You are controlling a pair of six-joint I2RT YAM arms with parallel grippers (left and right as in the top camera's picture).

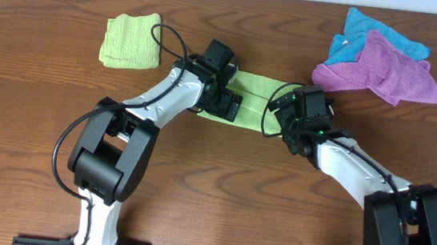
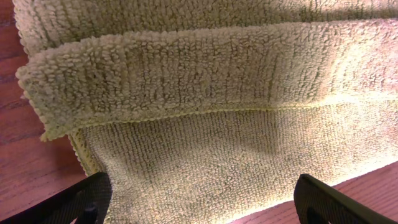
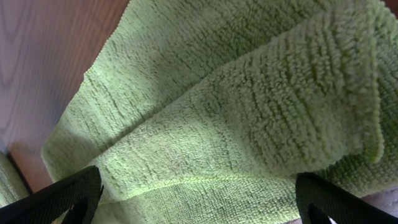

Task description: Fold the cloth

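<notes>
Doubled over on the brown wooden bench (image 1: 28,96): a soft yellow-green microfibre cloth (image 1: 256,86). At either end, left pincer (image 2: 199,198) and right pincer (image 3: 199,194), both spread wide, gripping nothing.

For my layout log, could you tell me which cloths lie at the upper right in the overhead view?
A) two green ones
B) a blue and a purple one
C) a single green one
B: the blue cloth and the purple cloth lie there, overlapping each other.
</notes>
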